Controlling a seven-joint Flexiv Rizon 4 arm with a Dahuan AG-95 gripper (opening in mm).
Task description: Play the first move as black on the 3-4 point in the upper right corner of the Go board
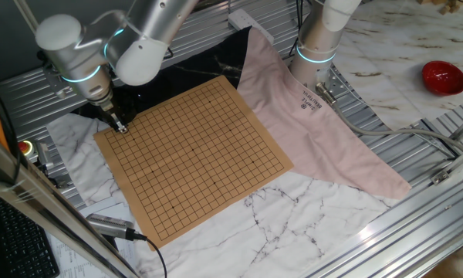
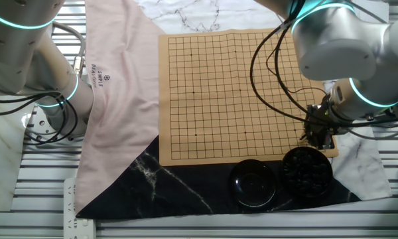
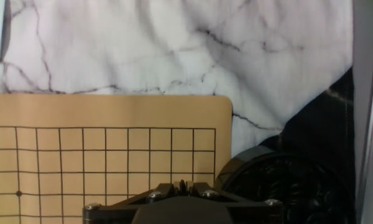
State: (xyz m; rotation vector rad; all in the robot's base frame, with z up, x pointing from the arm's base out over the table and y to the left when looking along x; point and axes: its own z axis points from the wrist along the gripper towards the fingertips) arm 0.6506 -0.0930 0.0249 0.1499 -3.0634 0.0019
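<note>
The tan Go board (image 1: 201, 154) lies on the cloths, and no stone shows on it. My gripper (image 1: 120, 127) hangs low over the board's corner beside the bowl of black stones (image 2: 306, 171). In one fixed view the gripper (image 2: 317, 138) is at the board's (image 2: 232, 93) right edge. In the hand view the gripper (image 3: 183, 185) is shut, with a thin dark sliver between the fingertips that looks like the black stone. A crossing three lines down and two or three in from that corner (image 3: 150, 172) lies just ahead of the fingers. The stone bowl (image 3: 286, 186) is at the lower right.
A second black bowl or lid (image 2: 253, 182) sits left of the stone bowl. A pink cloth (image 1: 309, 116), a black cloth (image 2: 186, 192) and a marble-print cloth (image 3: 174, 56) surround the board. Another arm's base (image 1: 318, 46) and a red bowl (image 1: 444, 77) stand behind.
</note>
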